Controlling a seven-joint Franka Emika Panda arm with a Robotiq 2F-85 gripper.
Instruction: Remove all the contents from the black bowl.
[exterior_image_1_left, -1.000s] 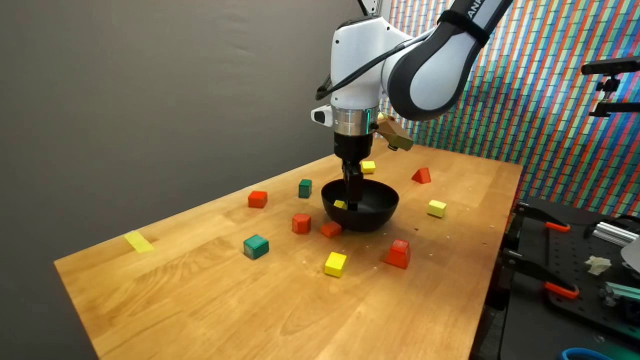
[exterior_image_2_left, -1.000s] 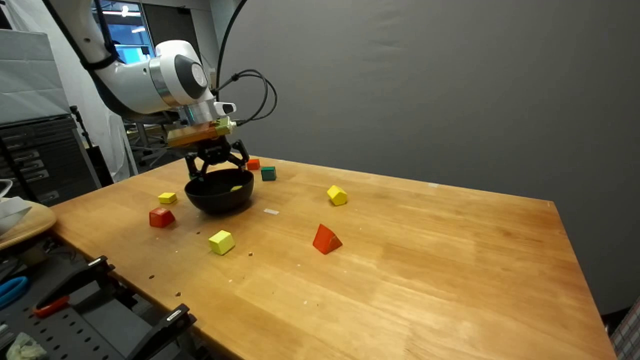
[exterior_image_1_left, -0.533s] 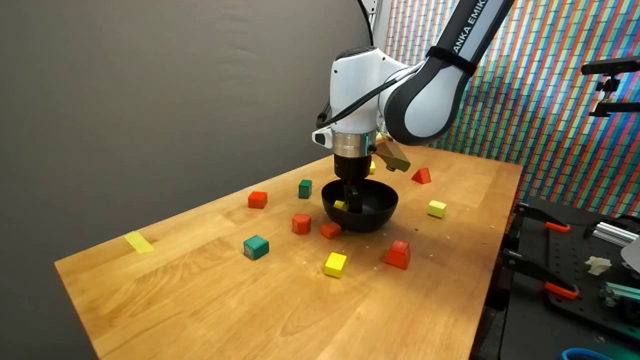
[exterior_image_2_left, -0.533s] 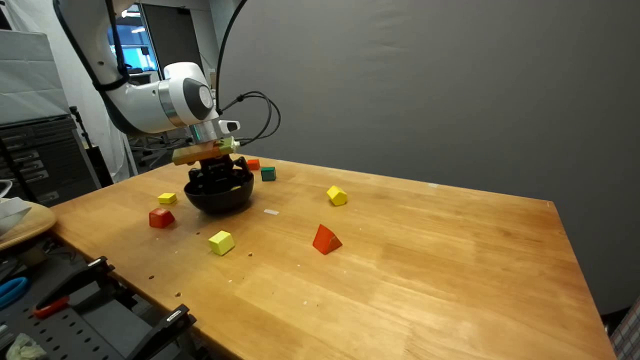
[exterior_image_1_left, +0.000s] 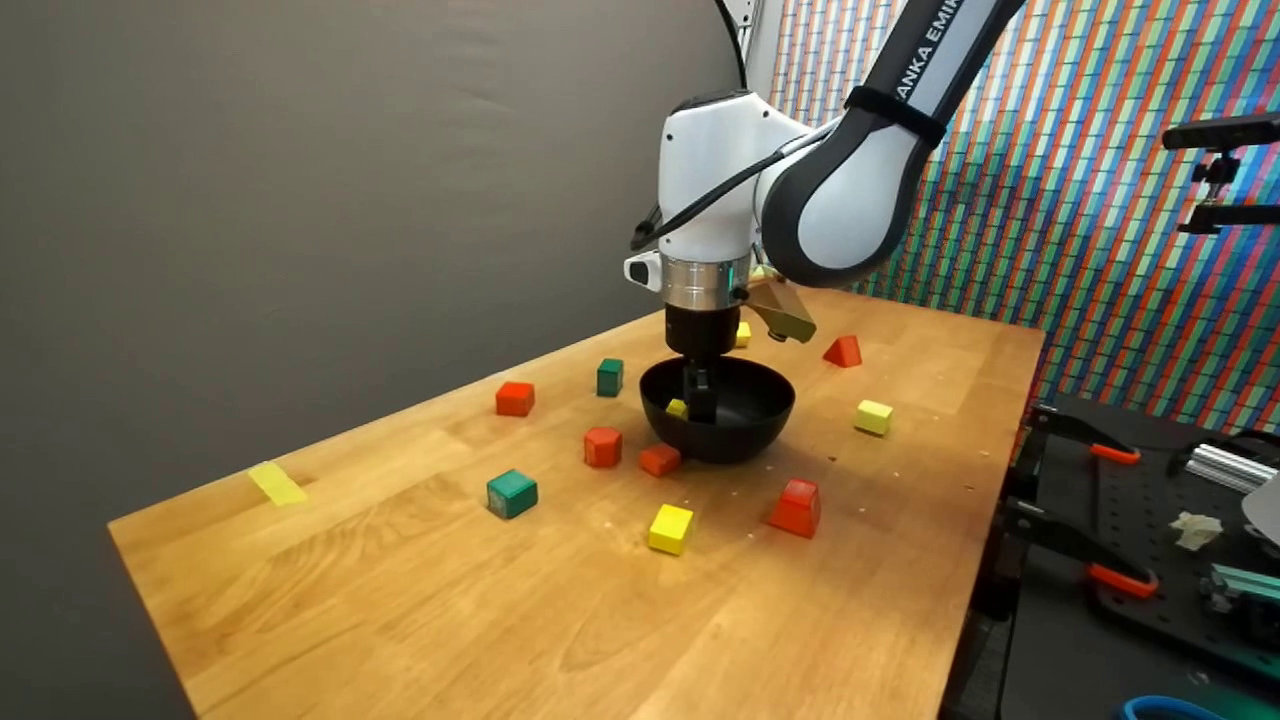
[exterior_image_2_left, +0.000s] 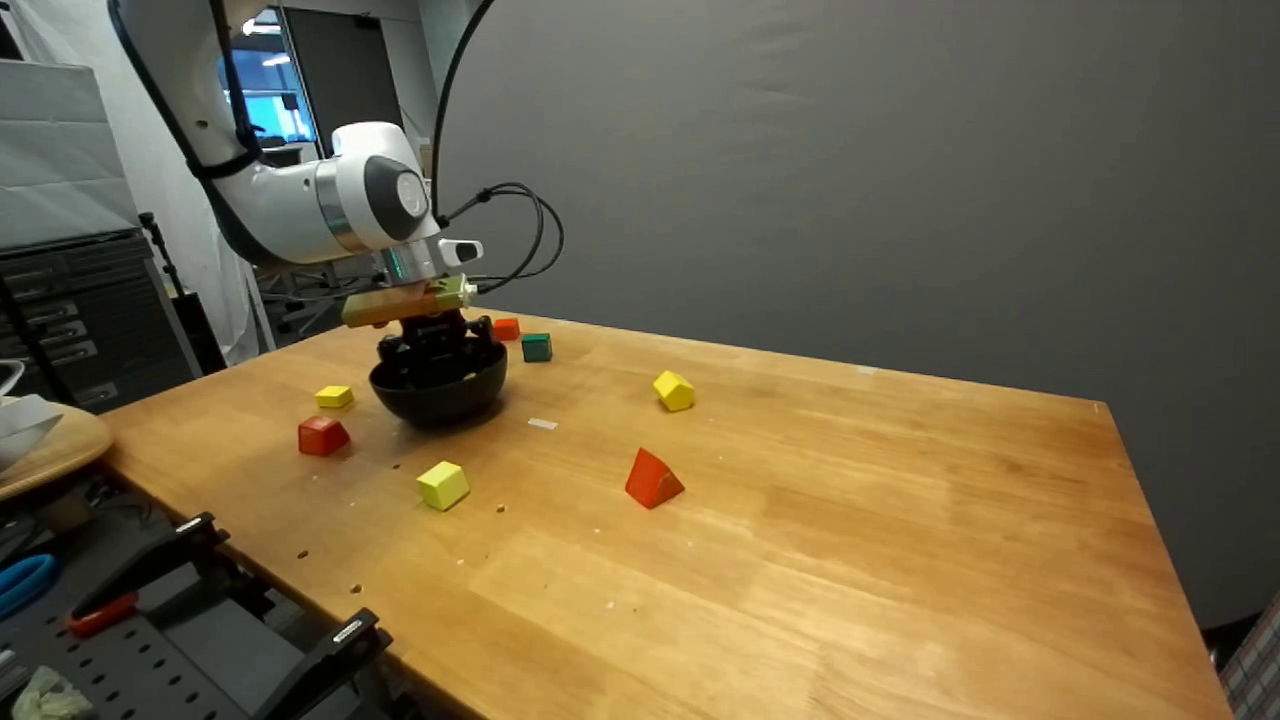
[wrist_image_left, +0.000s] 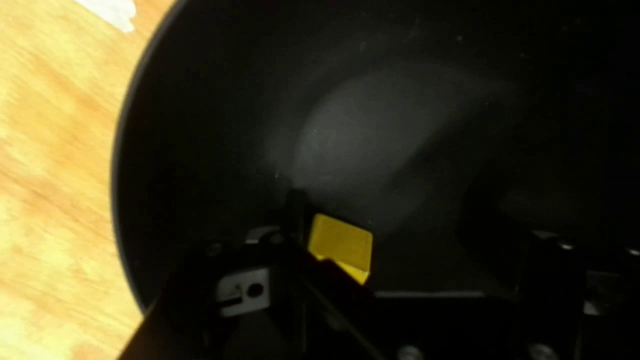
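The black gripper (exterior_image_1_left: 702, 410) reaches down into the black bowl (exterior_image_1_left: 725, 445), which stands upright on the wooden tabletop (exterior_image_1_left: 420, 600) between the edge along the gray wall (exterior_image_1_left: 350, 200) and the opposite edge, where two clamps (exterior_image_1_left: 1062, 538) show. In the wrist view its jaws stand wide, and a small yellow block (wrist_image_left: 341, 242) lies in the bowl between them, just beside one finger; whether block and finger touch cannot be told.

In an exterior view, a red rectangular block (exterior_image_1_left: 515, 399) and a dark green block (exterior_image_1_left: 610, 378) lie near the wall-side edge; a strip of yellow tape (exterior_image_1_left: 277, 484) lies at that edge, toward the left corner. A low red block (exterior_image_1_left: 661, 460) sits just beside the bowl, near a red hexagonal block (exterior_image_1_left: 603, 447). A teal block (exterior_image_1_left: 512, 494), a bright yellow block (exterior_image_1_left: 671, 529) and a red trapezoidal block (exterior_image_1_left: 796, 508) lie toward the near edge, a pale yellow block (exterior_image_1_left: 873, 417) between bowl and clamp-side edge, and a red wedge (exterior_image_1_left: 843, 351) toward the far edge. In an exterior view, a yellow five-sided block (exterior_image_2_left: 674, 391) lies between the bowl and the right corner.
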